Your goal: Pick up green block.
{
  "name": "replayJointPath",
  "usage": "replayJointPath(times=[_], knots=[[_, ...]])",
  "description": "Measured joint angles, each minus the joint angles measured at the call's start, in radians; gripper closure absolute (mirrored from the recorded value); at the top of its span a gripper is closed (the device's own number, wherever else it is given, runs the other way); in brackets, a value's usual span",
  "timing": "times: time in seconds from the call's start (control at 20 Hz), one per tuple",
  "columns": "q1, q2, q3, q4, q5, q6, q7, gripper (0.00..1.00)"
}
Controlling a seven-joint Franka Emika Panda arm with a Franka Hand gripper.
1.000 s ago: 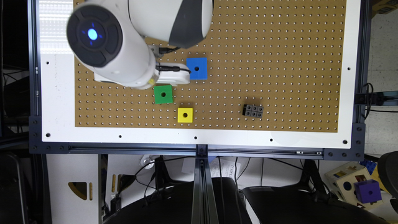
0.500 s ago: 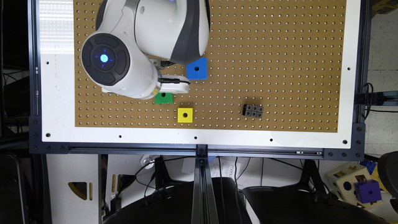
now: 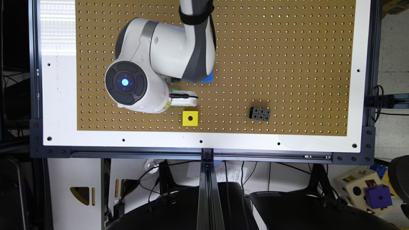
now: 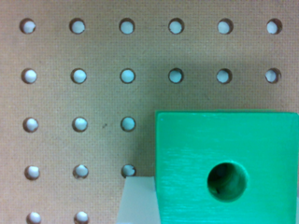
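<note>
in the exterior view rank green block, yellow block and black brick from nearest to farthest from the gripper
1. green block: right under the gripper, mostly hidden by it.
2. yellow block: just below the gripper in the exterior view.
3. black brick: far off toward the exterior view's right.

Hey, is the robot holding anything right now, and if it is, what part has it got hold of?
It cannot be told. The green block sits close under the wrist camera on the pegboard, but whether the jaws have hold of it isn't clear.
</note>
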Motion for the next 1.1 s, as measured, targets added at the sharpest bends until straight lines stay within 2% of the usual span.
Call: replayJointPath(times=[0.6,0.8,1.1], knots=[[-0.001,-0.008,0.000,0.000,0.0000,-0.013,0.000,1.00],[-0.001,-0.034,0.000,0.000,0.0000,-0.043,0.000,1.00],[-0.001,-0.122,0.000,0.000,0.0000,-0.137,0.000,1.00]])
